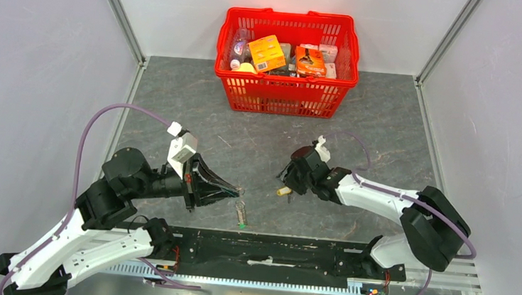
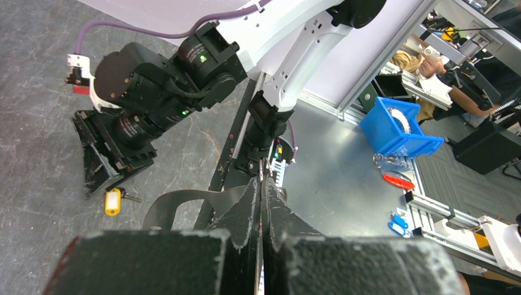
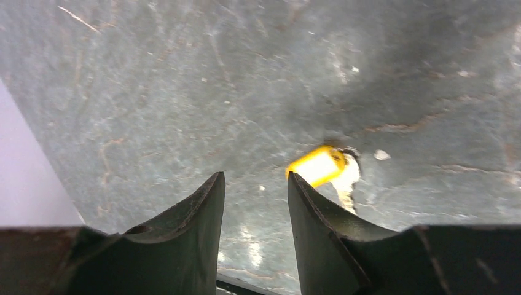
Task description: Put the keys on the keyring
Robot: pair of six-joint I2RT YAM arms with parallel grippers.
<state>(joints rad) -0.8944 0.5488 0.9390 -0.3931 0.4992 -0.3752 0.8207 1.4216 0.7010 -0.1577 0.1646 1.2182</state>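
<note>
My left gripper [image 1: 236,189] is shut; in the left wrist view its tips [image 2: 263,179] pinch a thin wire, the keyring [image 2: 265,167], which pokes out a little beyond them. Just near of these tips is a small grey oval piece with a green end, the green key [image 1: 241,217]; I cannot tell whether it touches the wire. The yellow key [image 1: 283,191] lies on the table under my right gripper [image 1: 289,180]. In the right wrist view that gripper [image 3: 255,175] is open and empty, and the yellow key [image 3: 316,166] sits just past its right fingertip. The yellow key also shows in the left wrist view [image 2: 112,201].
A red basket [image 1: 284,96] full of packets stands at the back centre. A black rail [image 1: 270,252] runs along the near edge between the arm bases. White walls close in both sides. A blue bin [image 2: 399,129] stands off the table.
</note>
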